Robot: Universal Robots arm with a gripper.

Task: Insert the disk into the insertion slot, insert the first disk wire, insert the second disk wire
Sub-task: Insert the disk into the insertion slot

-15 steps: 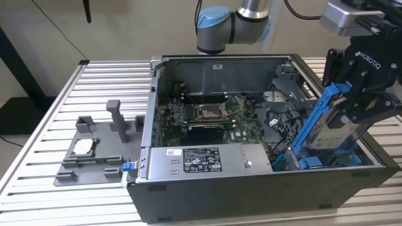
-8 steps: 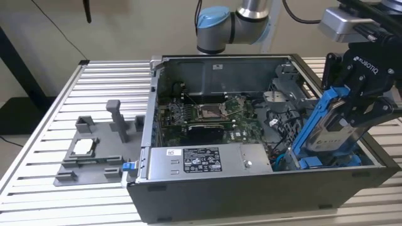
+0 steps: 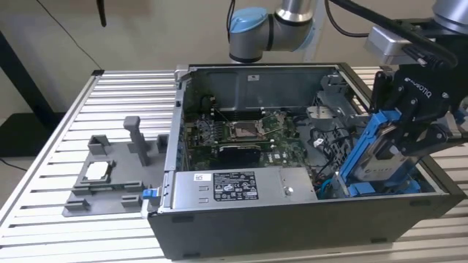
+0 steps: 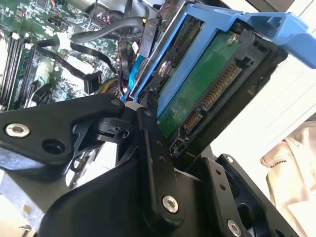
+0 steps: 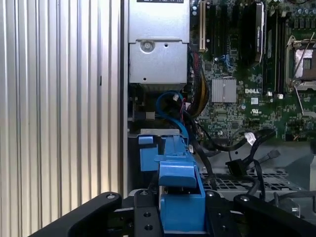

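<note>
The disk (image 3: pixel 378 160), a silver drive in a blue carrier, stands steeply tilted over the open computer case's front corner at the exterior view's right. My gripper (image 3: pixel 400 143) is shut on it from above. Its lower end reaches down to the insertion slot (image 3: pixel 369 190), a grey bay with blue fittings. In the second wrist view the disk (image 4: pixel 197 94) shows its green board and connector edge between my black fingers (image 4: pixel 154 163). In the first wrist view the blue carrier (image 5: pixel 180 195) sits in my gripper (image 5: pixel 181 215), above the slot's blue fitting (image 5: pixel 147 154). Loose black wires (image 5: pixel 236 167) and a blue wire (image 5: pixel 170 101) lie nearby.
A grey labelled power-supply box (image 3: pixel 234 186) lies along the case's front edge, with the motherboard (image 3: pixel 241 131) behind it. A grey perforated cage (image 5: pixel 247 183) sits beside the slot. A grey fixture (image 3: pixel 109 175) rests on the slatted table (image 3: pixel 58 137) at the exterior view's left.
</note>
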